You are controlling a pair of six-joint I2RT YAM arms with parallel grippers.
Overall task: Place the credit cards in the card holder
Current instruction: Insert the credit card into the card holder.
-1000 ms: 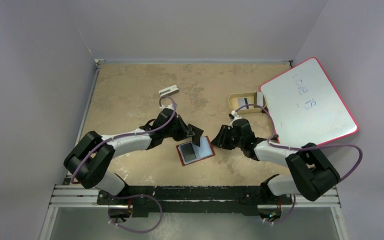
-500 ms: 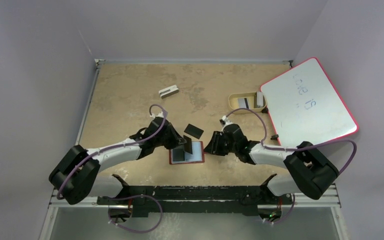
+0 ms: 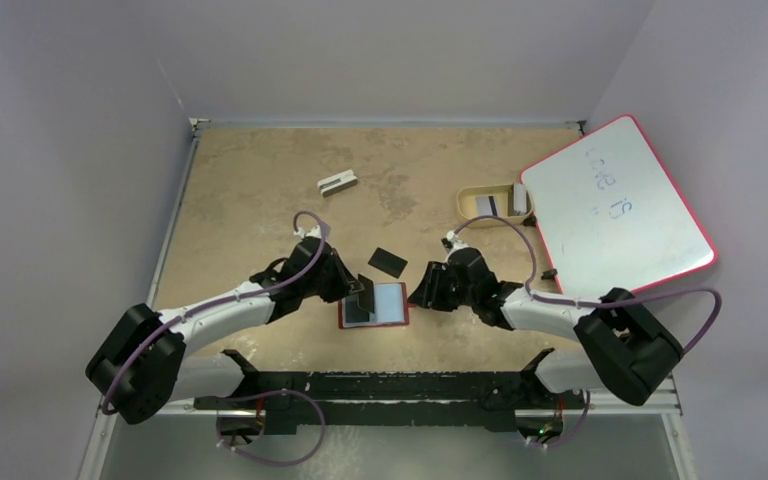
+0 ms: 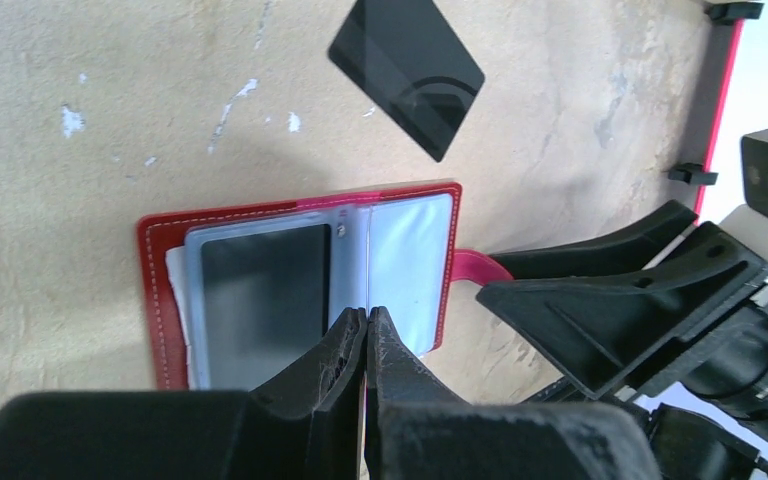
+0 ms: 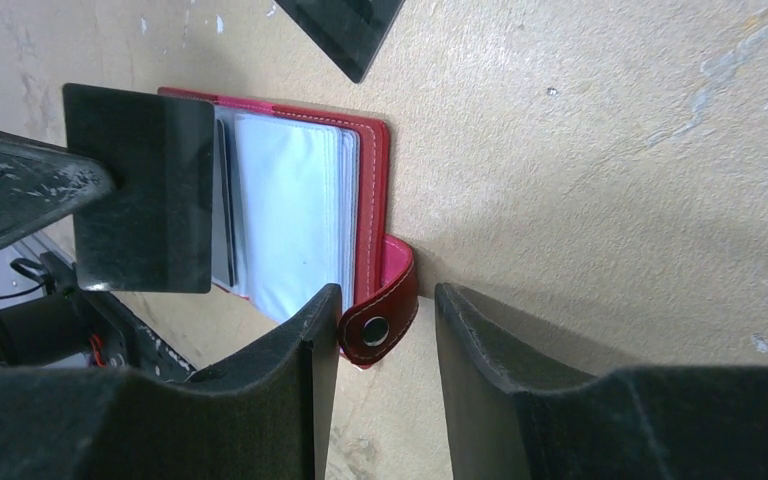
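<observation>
Holding: left gripper (image 4: 367, 322), jaws clamped on dark card (image 5: 140, 185), upright over open card holder (image 4: 160, 300)
Right gripper (image 5: 378, 300): jaws apart around snap tab (image 5: 375, 330), holder's 3 o'clock
Spare: black card (image 3: 388, 262) at holder's 12 o'clock

Loose black card (image 5: 345, 30) partly beyond the top edge; card holder's (image 4: 405, 265) near edge behind the left gripper (image 4: 365, 320).

Soft even light, faint shadows; slight glare on loose black card (image 4: 407, 72); wrist foregrounds blurry.
</observation>
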